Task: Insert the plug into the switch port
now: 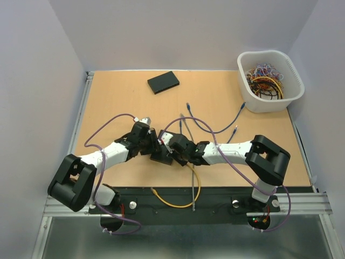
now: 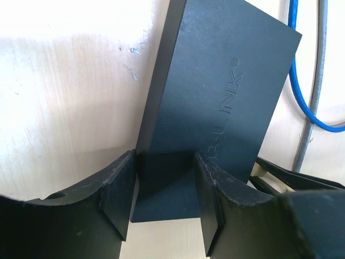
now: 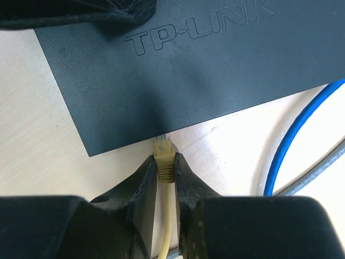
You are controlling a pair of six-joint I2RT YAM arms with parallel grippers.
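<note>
Top view: high, behind arm bases, looking down over whole counter (image 1: 215,102). Left wrist: very near, facing short end of switch (image 2: 215,97). Right wrist: very near, facing its long side. All three share switch; both wrist views share blue cable (image 3: 291,140).

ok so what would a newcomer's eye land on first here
The yellow plug pinched in the right gripper, its clear tip right at the edge of the black TP-Link switch at mid-table. Next, the left gripper part open over the switch's opposite side. Off in the far right corner, a white basket of tangled cables stands out.
</note>
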